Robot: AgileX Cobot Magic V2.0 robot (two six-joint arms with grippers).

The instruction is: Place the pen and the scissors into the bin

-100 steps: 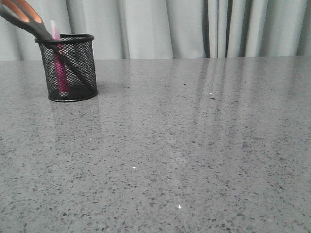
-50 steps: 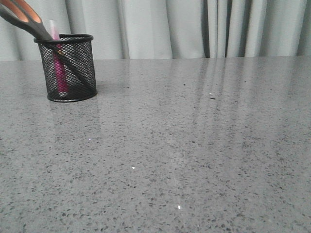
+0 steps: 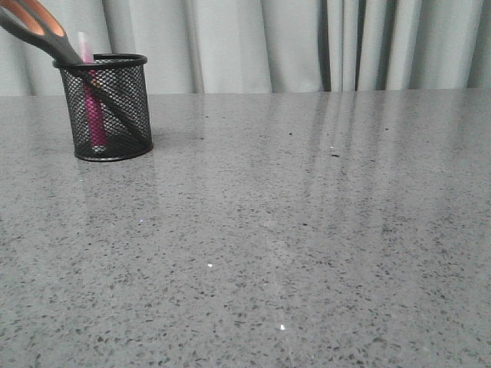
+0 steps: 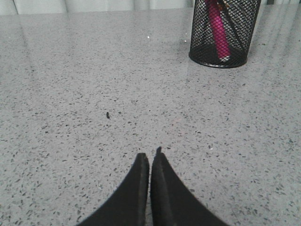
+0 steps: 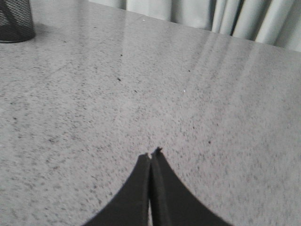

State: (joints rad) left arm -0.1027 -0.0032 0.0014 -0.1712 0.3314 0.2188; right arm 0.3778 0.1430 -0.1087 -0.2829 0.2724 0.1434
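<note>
The black mesh bin stands at the far left of the table. The pink pen stands inside it, its pale cap above the rim. The scissors lean in the bin, blades down, grey and orange handles sticking out up-left. The left wrist view shows the bin with the pen inside, well away from my left gripper, which is shut and empty. My right gripper is shut and empty over bare table; the bin's edge shows far off. Neither gripper shows in the front view.
The grey speckled table stretches wide in front of the bin. Pale curtains hang behind the far edge. A small dark speck lies on the table ahead of the left gripper.
</note>
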